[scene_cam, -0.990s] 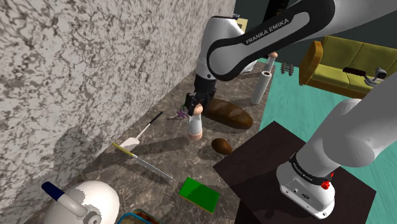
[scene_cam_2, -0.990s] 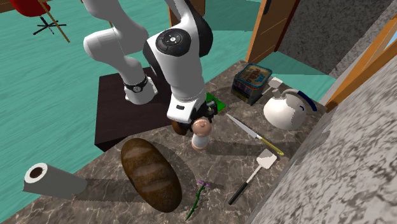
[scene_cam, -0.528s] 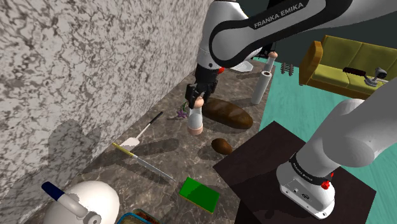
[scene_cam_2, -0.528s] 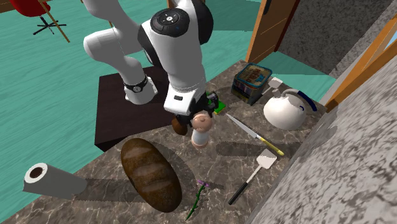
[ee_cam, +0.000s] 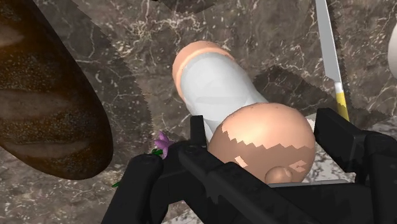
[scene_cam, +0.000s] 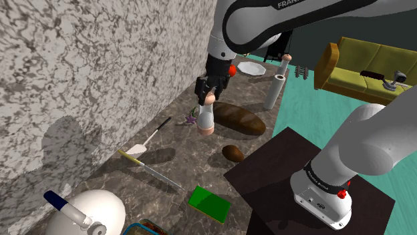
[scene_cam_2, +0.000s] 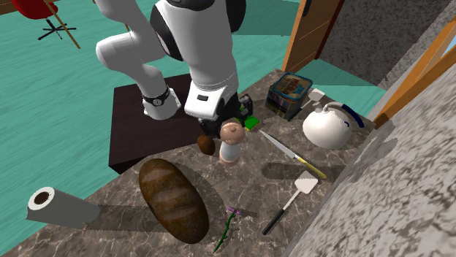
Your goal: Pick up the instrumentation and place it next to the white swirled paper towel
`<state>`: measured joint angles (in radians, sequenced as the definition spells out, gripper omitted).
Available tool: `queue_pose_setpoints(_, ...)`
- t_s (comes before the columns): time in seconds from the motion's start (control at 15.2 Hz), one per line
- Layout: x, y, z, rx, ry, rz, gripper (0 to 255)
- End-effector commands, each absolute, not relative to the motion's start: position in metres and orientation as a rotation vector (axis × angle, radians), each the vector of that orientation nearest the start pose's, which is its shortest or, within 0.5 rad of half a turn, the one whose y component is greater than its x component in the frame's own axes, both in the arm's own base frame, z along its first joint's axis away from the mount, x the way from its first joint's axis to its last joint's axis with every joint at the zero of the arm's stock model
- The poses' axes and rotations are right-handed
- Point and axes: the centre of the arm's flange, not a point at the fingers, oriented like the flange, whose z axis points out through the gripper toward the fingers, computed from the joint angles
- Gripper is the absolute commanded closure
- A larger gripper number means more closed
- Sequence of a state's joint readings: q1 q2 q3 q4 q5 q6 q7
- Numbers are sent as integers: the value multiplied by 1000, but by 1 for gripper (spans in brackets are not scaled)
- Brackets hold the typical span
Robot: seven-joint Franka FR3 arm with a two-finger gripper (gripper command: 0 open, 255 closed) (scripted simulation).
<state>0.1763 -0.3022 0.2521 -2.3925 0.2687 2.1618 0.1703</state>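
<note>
The gripper [scene_cam: 207,95] is clamped on the rounded pink head of the instrumentation [scene_cam: 205,120], which is held just above the counter [scene_cam: 175,143] at the centre of the shoulder view. Only the smooth knob is gripped, so the piece could slip or swing. The bread loaf [scene_cam: 239,118], lying between it and the paper towel [scene_cam: 272,90] at upper right, could be clipped if the piece is carried low.

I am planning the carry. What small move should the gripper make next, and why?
Probably lift it straight up further before carrying it over the bread loaf toward the paper towel roll. The gripper is shut on the pink-and-white instrument, which seems clear of the counter, and the loaf lies between it and the roll.
</note>
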Motion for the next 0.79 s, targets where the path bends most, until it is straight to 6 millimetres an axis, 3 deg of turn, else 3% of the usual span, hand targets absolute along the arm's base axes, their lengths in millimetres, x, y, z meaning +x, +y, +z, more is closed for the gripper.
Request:
queue_pose_setpoints(0.0, 409, 202, 448, -2971, -159, -29, 255)
queue_pose_setpoints(0.73, 409, 202, 506, -2971, -159, -29, 255)
